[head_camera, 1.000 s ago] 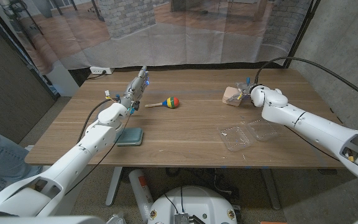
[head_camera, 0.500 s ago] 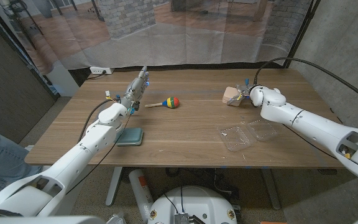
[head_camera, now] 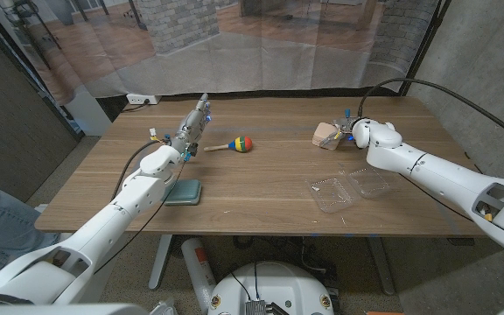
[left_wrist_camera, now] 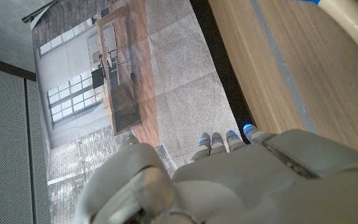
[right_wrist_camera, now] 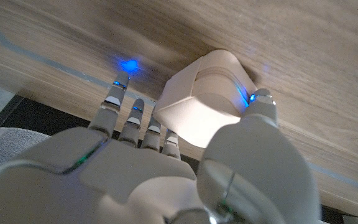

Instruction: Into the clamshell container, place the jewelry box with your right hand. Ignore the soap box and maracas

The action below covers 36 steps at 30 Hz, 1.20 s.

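Head view showed the table (head_camera: 261, 188) with the open, empty clamshell (head_camera: 350, 189) at four o'clock. At two o'clock the right hand (head_camera: 346, 134) cupped the jewelry box (head_camera: 326, 136), thumb alongside, grip unconfirmed. Lifting and placing remained.

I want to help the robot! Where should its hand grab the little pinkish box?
Probably across its two flat opposite sides, coming from the robot's right, where the right hand already is. The jewelry box is small, blocky and round-cornered, sitting on the table, so thumb and fingers can squeeze it between them.
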Each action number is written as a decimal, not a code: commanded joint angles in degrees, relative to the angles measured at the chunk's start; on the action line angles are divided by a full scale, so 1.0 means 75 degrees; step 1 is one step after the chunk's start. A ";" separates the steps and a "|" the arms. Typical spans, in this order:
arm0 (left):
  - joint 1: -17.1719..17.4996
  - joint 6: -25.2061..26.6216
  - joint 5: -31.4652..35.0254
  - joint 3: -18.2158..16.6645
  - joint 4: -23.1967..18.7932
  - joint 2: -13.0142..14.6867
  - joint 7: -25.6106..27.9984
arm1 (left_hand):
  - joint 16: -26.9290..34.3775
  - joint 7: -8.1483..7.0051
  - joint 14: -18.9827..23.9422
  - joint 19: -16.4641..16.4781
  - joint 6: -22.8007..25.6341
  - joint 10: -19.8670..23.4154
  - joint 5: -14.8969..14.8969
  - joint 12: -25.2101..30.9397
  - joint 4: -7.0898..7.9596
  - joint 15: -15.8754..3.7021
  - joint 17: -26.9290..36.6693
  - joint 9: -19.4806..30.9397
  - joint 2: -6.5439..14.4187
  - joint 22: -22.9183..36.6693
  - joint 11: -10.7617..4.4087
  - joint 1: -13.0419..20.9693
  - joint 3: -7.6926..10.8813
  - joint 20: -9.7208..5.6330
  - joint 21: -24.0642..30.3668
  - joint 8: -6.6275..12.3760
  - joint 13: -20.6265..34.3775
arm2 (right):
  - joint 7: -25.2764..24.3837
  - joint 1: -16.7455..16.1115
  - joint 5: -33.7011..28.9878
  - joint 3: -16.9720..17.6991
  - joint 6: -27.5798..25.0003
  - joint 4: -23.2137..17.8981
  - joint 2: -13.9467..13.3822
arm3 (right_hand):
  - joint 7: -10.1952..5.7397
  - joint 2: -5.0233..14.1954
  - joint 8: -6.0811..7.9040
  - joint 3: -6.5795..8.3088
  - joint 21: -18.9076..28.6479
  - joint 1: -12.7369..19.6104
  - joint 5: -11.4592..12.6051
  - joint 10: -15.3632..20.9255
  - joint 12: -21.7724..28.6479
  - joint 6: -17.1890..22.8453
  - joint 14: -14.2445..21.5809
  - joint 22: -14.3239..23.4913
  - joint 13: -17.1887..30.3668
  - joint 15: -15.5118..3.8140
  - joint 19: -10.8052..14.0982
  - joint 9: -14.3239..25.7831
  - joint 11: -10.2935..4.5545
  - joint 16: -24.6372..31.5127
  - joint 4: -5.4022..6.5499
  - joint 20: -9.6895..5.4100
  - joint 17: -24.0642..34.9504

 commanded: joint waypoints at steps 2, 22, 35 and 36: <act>-0.0044 0.0031 0.0015 0.0070 0.0061 -0.0084 -0.0011 | 0.0004 0.0019 0.0026 -0.0404 0.0078 0.0050 -0.0007 -0.0025 0.0000 0.0038 0.0032 0.0024 0.0020 0.0024 0.0009 0.0044 -0.0044 0.0082 -0.0008 0.0007 0.0021 | -0.0272 -0.0137 -0.0210 -0.0060 -0.0412 -0.0117 0.0027 | -0.0478 0.0387 0.0221 0.0134 -0.0093 0.0384 0.0008 0.0949 0.0347 0.0817 0.0422 0.0030 0.0185 -0.0103 0.0138 0.0143 -0.0481 0.0088 -0.0064 -0.0020 0.0033; -0.0067 0.0068 0.0044 0.0047 -0.0017 -0.0026 0.0023 | -0.0006 0.0126 0.0018 -0.0406 0.0125 0.0054 -0.0017 -0.0034 0.0006 0.0059 0.0033 0.0025 0.0042 0.0026 0.0033 0.0053 -0.0072 0.0092 -0.0008 0.0002 0.0022 | -0.0664 -0.0318 -0.0319 0.0078 -0.0627 -0.0569 -0.0093 | -0.0749 0.0810 0.0613 0.0419 -0.0161 0.0981 -0.0229 0.1901 0.0835 0.1643 0.1254 0.0040 0.0544 -0.0419 0.0481 0.0378 -0.0747 0.0215 -0.0176 -0.0035 0.0044; -0.0125 0.0121 0.0042 0.0056 -0.0037 0.0043 -0.0088 | -0.0012 0.0130 0.0006 -0.0409 0.0120 0.0034 -0.0023 -0.0046 0.0009 0.0059 0.0034 0.0024 0.0054 0.0027 0.0049 0.0060 -0.0088 0.0083 -0.0009 -0.0012 0.0023 | -0.0672 -0.0489 -0.0388 0.0353 -0.0821 -0.1267 -0.0382 | -0.0859 0.0913 0.0787 0.0520 -0.0170 0.1188 -0.0414 0.2380 0.1040 0.1999 0.1573 0.0037 0.0707 -0.0572 0.0687 0.0501 -0.0880 0.0244 -0.0192 -0.0033 0.0041; -0.0147 0.0098 0.0049 0.0063 -0.0015 0.0028 -0.0105 | -0.0012 0.0134 0.0007 -0.0410 0.0116 0.0034 -0.0024 -0.0047 0.0009 0.0058 0.0034 0.0024 0.0055 0.0027 0.0050 0.0060 -0.0089 0.0079 -0.0010 -0.0014 0.0023 | -0.0670 -0.0515 -0.0418 0.0382 -0.0893 -0.1372 -0.0420 | -0.0864 0.0917 0.0793 0.0525 -0.0171 0.1200 -0.0425 0.2408 0.1052 0.2010 0.1588 0.0037 0.0716 -0.0585 0.0697 0.0508 -0.0870 0.0244 -0.0193 -0.0034 0.0040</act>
